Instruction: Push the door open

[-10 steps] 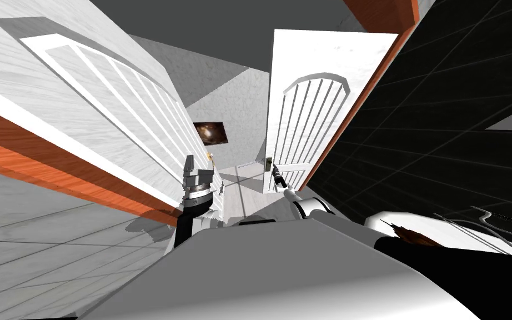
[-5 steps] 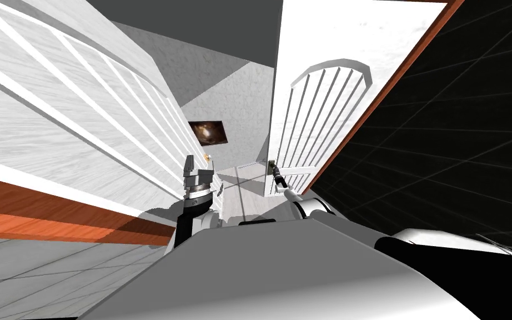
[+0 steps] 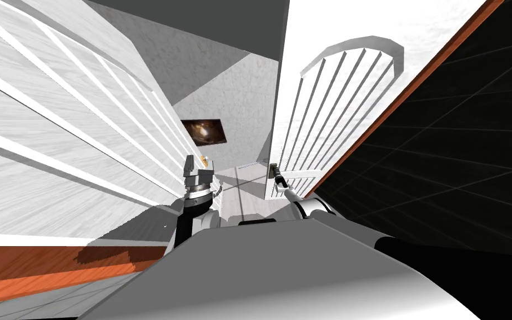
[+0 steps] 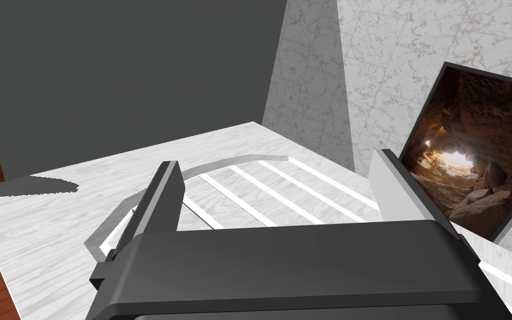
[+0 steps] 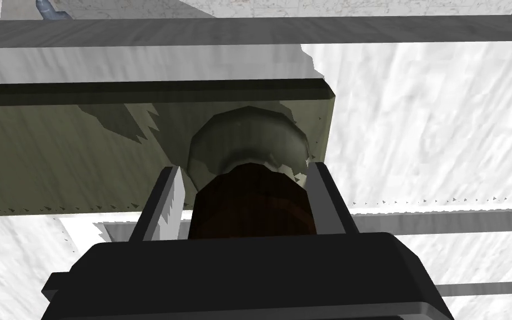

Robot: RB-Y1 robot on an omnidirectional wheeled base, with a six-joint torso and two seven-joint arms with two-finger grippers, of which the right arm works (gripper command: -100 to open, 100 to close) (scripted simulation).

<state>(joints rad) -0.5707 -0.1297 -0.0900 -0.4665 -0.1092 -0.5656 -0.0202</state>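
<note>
Two white doors flank me in the head view. The one being worked is the door (image 3: pixel 332 105) on my right, hung on a brown frame (image 3: pixel 405 95) beside a black area. Its knob (image 5: pixel 249 208) sits on an olive plate (image 5: pixel 83 150) at the door's free edge. The right gripper (image 5: pixel 245 168) is clamped on the knob, with a finger pressed to each side. The left gripper (image 4: pixel 276 158) hangs with fingers wide apart, holding nothing, close to the other door (image 3: pixel 55 139).

I judge the push partly done. A gap stands between the door's free edge and the other door, and a far wall with a picture (image 3: pixel 204 131) shows through it. What is left, as I read it, is to swing the door wider until the doorway is clear — then let the knob go.
</note>
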